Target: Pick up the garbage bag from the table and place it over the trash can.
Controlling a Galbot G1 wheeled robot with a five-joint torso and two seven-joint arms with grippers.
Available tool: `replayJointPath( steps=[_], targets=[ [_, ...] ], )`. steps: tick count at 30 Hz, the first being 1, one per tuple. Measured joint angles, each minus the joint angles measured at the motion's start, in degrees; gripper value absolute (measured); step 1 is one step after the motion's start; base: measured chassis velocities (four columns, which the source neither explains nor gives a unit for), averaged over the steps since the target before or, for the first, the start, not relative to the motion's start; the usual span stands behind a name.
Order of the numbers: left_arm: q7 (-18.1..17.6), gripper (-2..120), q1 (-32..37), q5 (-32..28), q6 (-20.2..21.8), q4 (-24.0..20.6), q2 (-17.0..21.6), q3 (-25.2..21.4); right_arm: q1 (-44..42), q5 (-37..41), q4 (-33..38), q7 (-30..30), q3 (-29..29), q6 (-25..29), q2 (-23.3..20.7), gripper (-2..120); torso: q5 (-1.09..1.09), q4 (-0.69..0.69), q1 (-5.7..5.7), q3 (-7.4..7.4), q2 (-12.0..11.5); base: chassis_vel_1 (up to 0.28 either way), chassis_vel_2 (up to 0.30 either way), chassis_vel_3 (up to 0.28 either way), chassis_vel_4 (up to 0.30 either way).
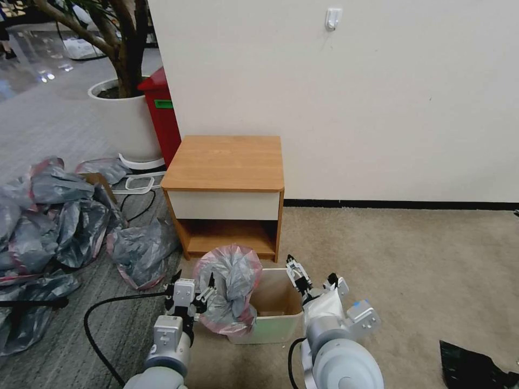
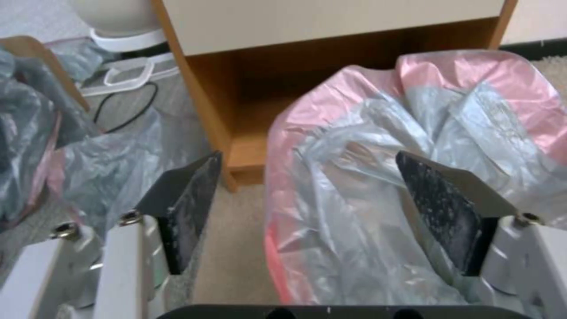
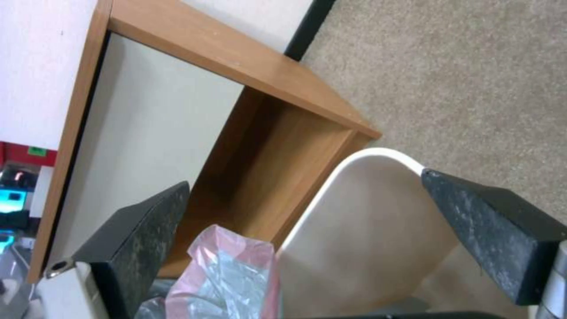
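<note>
Carpet runs beige across the middle and right of the head view, and on it stands the trash can (image 1: 275, 316), a small beige box with rounded corners, right in front of the table (image 1: 224, 162), whose wooden top is bare. The garbage bag (image 1: 230, 289) is bunched over the can's left rim, grey crinkled film with a pink band, rising above the rim and spilling down the outer left wall; the right half of the can's mouth lies open and pale inside. The left gripper (image 1: 201, 294) sits just beside the bag at the can's left, jaws spread. The right gripper (image 1: 314, 278) hovers over the can's right rim, jaws also spread, holding nothing. A heap of grey bags (image 1: 54, 216) covers the floor to the left, while the carpet to the right is mostly open. From the left wrist, two dark fingers (image 2: 192, 208) stand wide apart; the garbage bag (image 2: 378, 177) lies between them toward one pad, glossy and wrinkled, its pink band arching in front of the table's lower shelf (image 2: 254, 102). From the right wrist, the black pads (image 3: 496, 230) stand released around the trash can (image 3: 366, 235), smooth and curved at its rolled rim, with a tuft of the garbage bag (image 3: 227, 270) at its edge and the table's (image 3: 248, 66) white drawer front behind.
</note>
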Motion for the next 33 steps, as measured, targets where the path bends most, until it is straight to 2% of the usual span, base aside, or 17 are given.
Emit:
replayJointPath(
  steps=[12,16,20,33],
  targets=[
    [-0.31,75,-1.38,0.32,1.93,0.62,0.19,1.94,-0.53,-0.72,-0.58,0.11,0.11,0.55,0.01,100,0.0,0.0,0.0,0.0,0.0,0.0,0.0,0.0,0.0],
    [-0.54,60,-2.39,0.1,2.81,1.5,0.49,2.22,-0.76,-1.17,-0.63,0.17,0.09,0.91,0.05,100,0.0,0.0,0.0,0.0,0.0,0.0,0.0,0.0,0.0],
    [-0.55,53,-3.09,-0.42,3.4,2.4,0.79,2.39,-0.9,-1.44,-0.68,0.2,0.1,1.17,0.09,100,0.0,0.0,0.0,0.0,0.0,0.0,0.0,0.0,0.0],
    [-0.91,52,-5.22,-1.82,4.3,7.05,0.86,4.0,-1.38,-2.61,-1.36,1.14,0.09,2.41,0.27,100,0.0,0.0,0.0,0.0,0.0,0.0,0.0,0.0,0.0]
  ],
)
